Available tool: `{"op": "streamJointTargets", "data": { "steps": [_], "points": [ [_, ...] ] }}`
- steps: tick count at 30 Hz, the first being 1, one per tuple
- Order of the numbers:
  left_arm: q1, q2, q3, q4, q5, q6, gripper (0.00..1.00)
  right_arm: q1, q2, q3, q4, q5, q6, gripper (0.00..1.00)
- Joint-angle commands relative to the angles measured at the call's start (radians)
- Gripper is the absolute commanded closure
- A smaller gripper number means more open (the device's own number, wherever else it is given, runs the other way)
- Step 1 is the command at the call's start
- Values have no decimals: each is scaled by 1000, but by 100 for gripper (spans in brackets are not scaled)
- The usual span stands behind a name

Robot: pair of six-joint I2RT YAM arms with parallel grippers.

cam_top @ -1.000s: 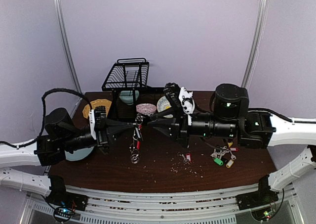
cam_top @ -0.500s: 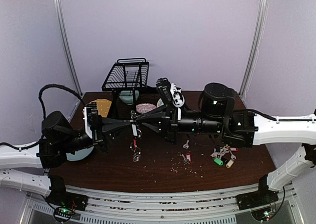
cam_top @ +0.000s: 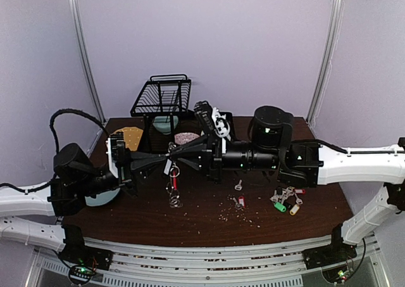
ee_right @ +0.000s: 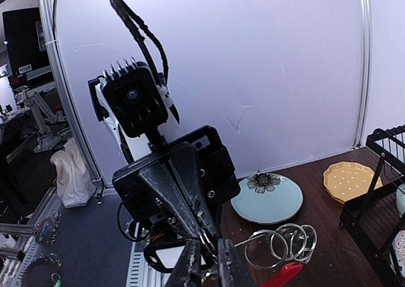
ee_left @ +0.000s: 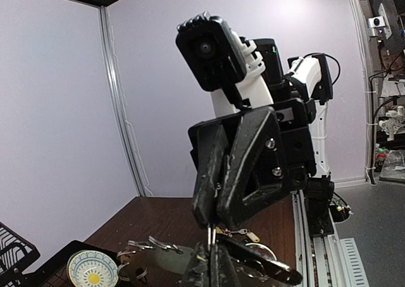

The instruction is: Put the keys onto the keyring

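The keyring (cam_top: 173, 184) hangs between my two grippers above the table, its red arc downward and its split rings (cam_top: 174, 201) at the bottom. My left gripper (cam_top: 168, 156) and right gripper (cam_top: 176, 153) meet tip to tip, both shut on a thin metal ring at its top. In the left wrist view my left gripper (ee_left: 215, 261) pinches that ring under the right fingers (ee_left: 243, 166). In the right wrist view my right gripper (ee_right: 209, 267) shows the split rings (ee_right: 285, 242) and the red arc (ee_right: 285, 275). A black tag with a white label (ee_right: 168, 256) hangs there. The coloured-tag keys (cam_top: 286, 198) lie at the right.
Two loose keys (cam_top: 238, 200) lie mid-table among crumbs. A black wire basket (cam_top: 161, 97) stands at the back. A yellow plate (cam_top: 123, 135), a pink bowl (cam_top: 186, 138) and a flowered bowl (cam_top: 209, 132) sit near it. A light blue plate (cam_top: 101, 199) lies under my left arm.
The left arm has stayed about where it was with the keyring between the tips; the right arm has reached further across. The meeting point has risen slightly.
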Motion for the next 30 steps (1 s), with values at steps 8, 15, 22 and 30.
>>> {"op": "streamJointTargets", "data": {
  "steps": [8, 15, 22, 30],
  "points": [
    [-1, -14, -5, 113, 23, -29, 100, 3, 41, 34, -87, -44, -60, 79],
    [-1, -8, -2, 92, 31, -21, 100, 4, 17, 25, -95, -10, -93, 88],
    [-1, 3, 0, 95, 53, -19, 100, 4, -3, 29, -92, -44, -112, 97],
    [-1, -7, 0, 86, 31, -22, 100, 2, -66, 25, -167, -22, -154, 65]
  ]
}}
